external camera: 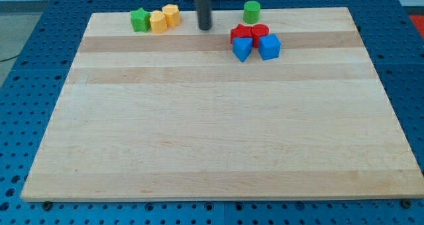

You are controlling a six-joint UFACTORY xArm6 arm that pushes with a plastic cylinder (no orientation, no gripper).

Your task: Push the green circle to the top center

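The green circle (251,12), a smooth short cylinder, stands near the table's (212,132) top edge, right of centre. My tip (205,28) rests to its left, apart from it; no jaws exist on this rod. Below it cluster two red blocks (250,34) and two blue blocks (257,47). At the view's top left sit a green star (139,20) and two yellow blocks (164,18). The pale wood is grained, on blue perforated board (40,46).
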